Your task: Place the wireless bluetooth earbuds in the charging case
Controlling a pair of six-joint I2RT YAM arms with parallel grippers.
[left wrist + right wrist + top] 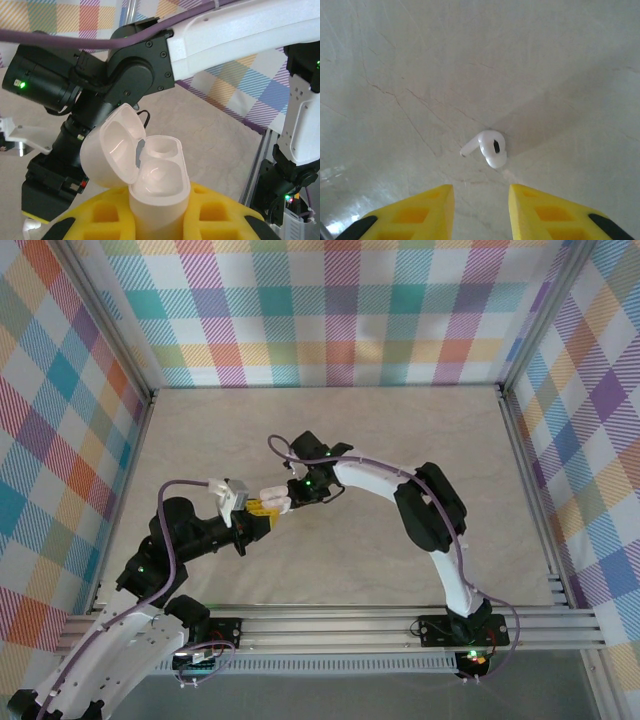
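Left wrist view: the left end effector [160,222] is clamped on the charging case [160,182] - a smooth, glossy white plastic pebble standing nearly upright between matte yellow fingers [107,215] whose faces are cut with rectangular pockets. The case's lid [116,150] is swung open to the left on its hinge, a rounded shell with a hollow inside, and the body's top shows moulded, curved wells. Behind it stretches the right arm [240,32], its white link smooth and its wrist joint black and bolted, with a purple cable running along it.

Right wrist view: the right end effector [480,192] has its two yellow fingertips narrowly apart with nothing between them. Just beyond them one white earbud [487,149] lies on the bench [395,65], touching neither fingertip. It is glossy, with a bulbous head carrying a small dark oval opening and a short stem pointing left. The bench surface is pale, marble-like stone pattern with thin branching veins and a soft sheen.

Top external view: both end effectors meet near the bench's middle, the case lifted off the surface.
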